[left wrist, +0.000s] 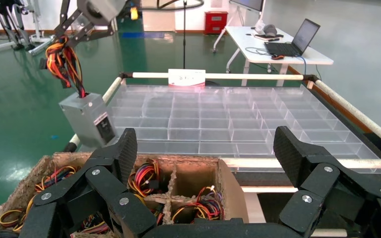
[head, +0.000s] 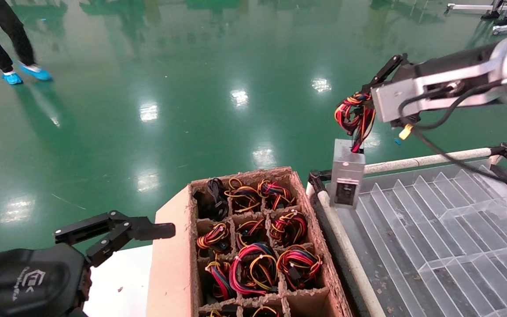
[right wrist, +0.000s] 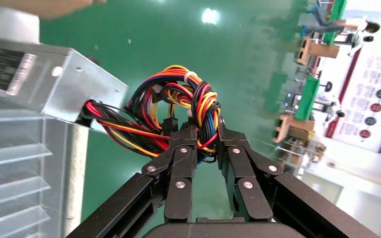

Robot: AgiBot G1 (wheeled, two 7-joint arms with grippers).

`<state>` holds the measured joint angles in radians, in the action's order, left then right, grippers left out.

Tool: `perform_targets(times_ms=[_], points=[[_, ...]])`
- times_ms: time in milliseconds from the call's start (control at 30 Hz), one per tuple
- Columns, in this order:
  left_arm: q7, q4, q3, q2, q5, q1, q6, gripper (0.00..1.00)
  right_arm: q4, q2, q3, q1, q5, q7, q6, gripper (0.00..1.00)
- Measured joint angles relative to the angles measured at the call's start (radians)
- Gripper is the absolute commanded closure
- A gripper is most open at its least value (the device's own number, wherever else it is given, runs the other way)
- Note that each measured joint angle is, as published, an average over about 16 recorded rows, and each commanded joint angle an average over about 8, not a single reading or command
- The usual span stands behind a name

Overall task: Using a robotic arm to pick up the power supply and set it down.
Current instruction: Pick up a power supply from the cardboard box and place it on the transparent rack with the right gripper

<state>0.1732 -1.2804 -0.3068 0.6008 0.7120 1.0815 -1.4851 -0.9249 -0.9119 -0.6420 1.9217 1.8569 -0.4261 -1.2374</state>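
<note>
The power supply (head: 347, 178) is held only by its looped wire bundle (head: 354, 115), around which the right pincer (head: 365, 102) is closed. A slip is judged possible: the metal box hangs free below the bundle, so any swing or quick move of the robotic arm (head: 451, 83) could let the wires slide through the fingers (right wrist: 181, 166), or knock the box against the white rail (head: 425, 159) or the ribs of the clear divider tray (head: 447, 220). The box hangs below and slightly left of the right pincer, above the tray's far left corner, just right of the cardboard crate (head: 172, 264) of wire bundles. The left pincer (head: 117, 231) is parked at the near left, its fingers spread open.
</note>
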Motion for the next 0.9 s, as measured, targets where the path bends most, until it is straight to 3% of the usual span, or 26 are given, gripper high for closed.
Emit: perform_targets(times_ms=[300,900], points=[[0.0,0.0,0.0,0.0,0.0,0.0,0.0,0.0,-0.062,0.005,-0.013,-0.059,0.039,-0.016,0.064,1.0],[-0.001,0.0,-0.001,0.0,-0.001,0.0,0.0,0.0,-0.093,0.005,-0.022,-0.117,0.028,-0.034,0.074,1.0]])
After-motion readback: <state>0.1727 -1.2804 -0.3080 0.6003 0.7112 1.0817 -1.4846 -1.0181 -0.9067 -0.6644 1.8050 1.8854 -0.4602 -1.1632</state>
